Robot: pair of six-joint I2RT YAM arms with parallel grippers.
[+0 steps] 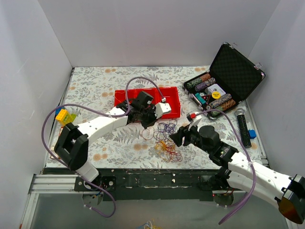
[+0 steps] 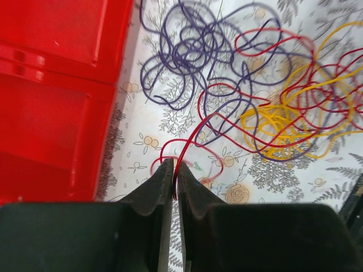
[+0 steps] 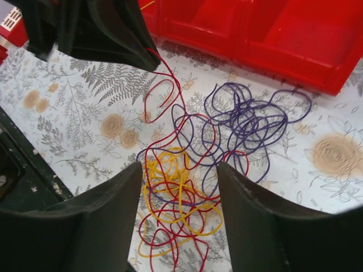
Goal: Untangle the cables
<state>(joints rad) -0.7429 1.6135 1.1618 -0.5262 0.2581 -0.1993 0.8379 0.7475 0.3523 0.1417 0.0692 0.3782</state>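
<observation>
The cables (image 1: 167,138) lie tangled on the flowered cloth: purple loops (image 2: 195,51), a yellow wire (image 2: 278,122) and a red wire (image 2: 193,136) crossing both. My left gripper (image 2: 174,165) is shut on the red wire near the red tray's front edge; it shows at the top of the right wrist view (image 3: 150,56). My right gripper (image 3: 180,170) is open, its fingers either side of the yellow and red tangle (image 3: 176,209), hovering above it. In the top view it sits right of the bundle (image 1: 177,137).
A red tray (image 1: 167,98) lies behind the cables. An open black case of poker chips (image 1: 224,86) stands at the back right, with a black microphone (image 1: 243,126) beside it. Yellow blocks (image 1: 64,116) sit at the left edge.
</observation>
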